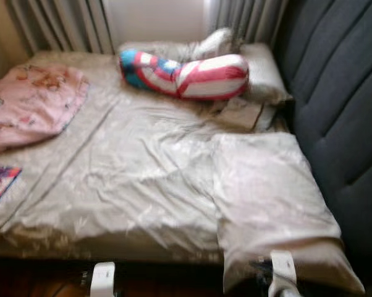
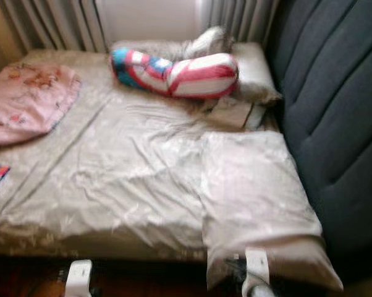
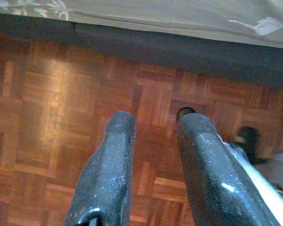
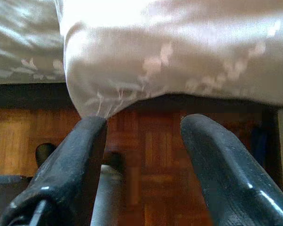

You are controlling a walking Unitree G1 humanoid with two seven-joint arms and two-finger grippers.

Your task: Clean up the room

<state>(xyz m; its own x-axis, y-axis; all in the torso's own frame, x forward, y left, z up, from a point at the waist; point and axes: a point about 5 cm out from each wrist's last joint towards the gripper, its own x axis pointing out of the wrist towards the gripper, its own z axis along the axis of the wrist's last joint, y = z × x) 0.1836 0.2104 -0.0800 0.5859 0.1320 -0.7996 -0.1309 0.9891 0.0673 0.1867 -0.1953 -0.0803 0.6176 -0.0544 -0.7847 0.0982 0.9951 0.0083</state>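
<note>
Right tool [image 4: 141, 136] gapes empty just in front of the pale floral satin pillow [image 1: 272, 204] overhanging the bed [image 1: 130, 185]; left tool [image 3: 153, 136], slightly parted, holds nothing.

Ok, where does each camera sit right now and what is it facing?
Left and right eye views: head, looking down at the bed; both arms at the lower edge.
Left wrist view: over the parquet floor beside the bed; left gripper open.
Right wrist view: in front of the overhanging pillow; right gripper open.
Shared: the pillow.

Bed [image 1: 143, 185] with pillows [image 1: 266, 198], pink blanket [image 1: 31, 105]
</note>
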